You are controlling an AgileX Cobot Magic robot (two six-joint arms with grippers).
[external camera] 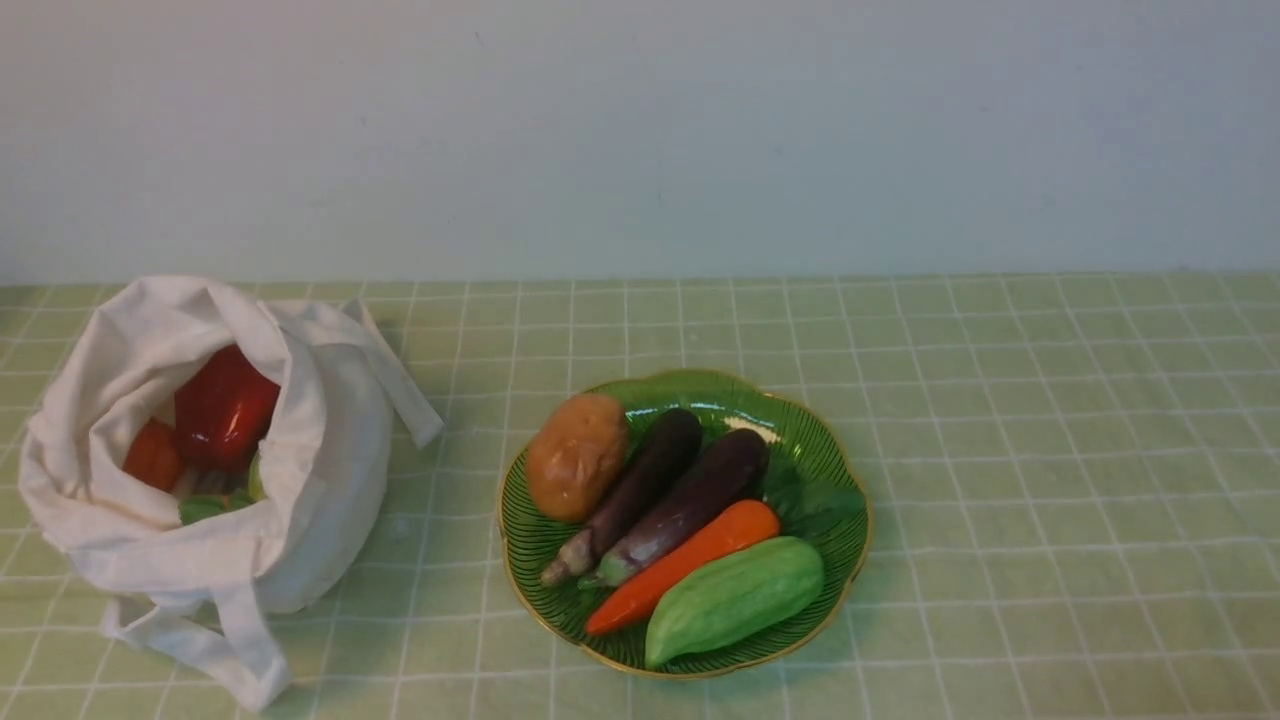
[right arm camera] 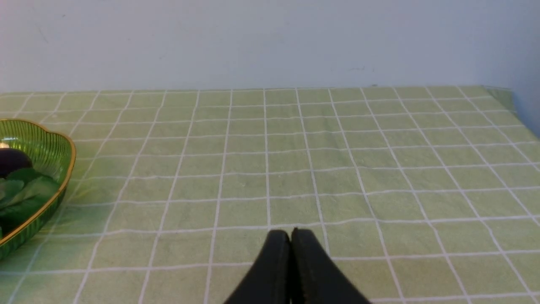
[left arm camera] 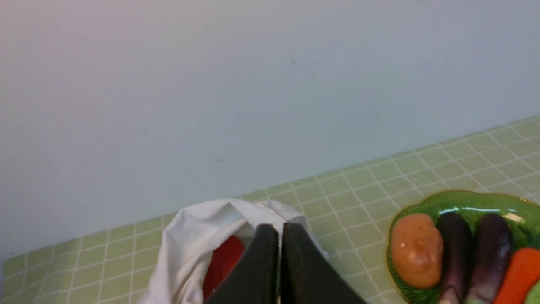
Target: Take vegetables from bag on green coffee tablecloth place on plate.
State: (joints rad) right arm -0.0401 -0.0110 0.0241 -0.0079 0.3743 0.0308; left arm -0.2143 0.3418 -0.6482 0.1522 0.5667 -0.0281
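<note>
Nearest the robot, the plate (external camera: 838, 560) sat on the green checked tablecloth (external camera: 1050, 450), near the middle of the table. It carried a pale green gourd (external camera: 735, 598), a carrot (external camera: 690, 562), two eggplants (external camera: 690, 505), a potato (external camera: 577, 455) and some dark leaves (external camera: 815, 500). The long items lay side by side, probably so that all would fit inside the rim.

To the left, well apart from the plate, the white bag (external camera: 330, 470) slumped open with its mouth turned upward, which left the contents reachable from above. A red pepper (external camera: 225, 408) and a tomato (external camera: 153, 455) remained inside, so the task was judged partly done.

The front view showed neither arm. The left wrist view showed the left gripper (left arm camera: 279, 230) with jaws pressed together and empty, apparently raised on the near side of the bag, possibly ready for the next pick. The right wrist view showed the right gripper (right arm camera: 290, 234), also closed on nothing, over bare cloth beside the plate.

Farthest back stood a plain pale wall (external camera: 640, 130).
</note>
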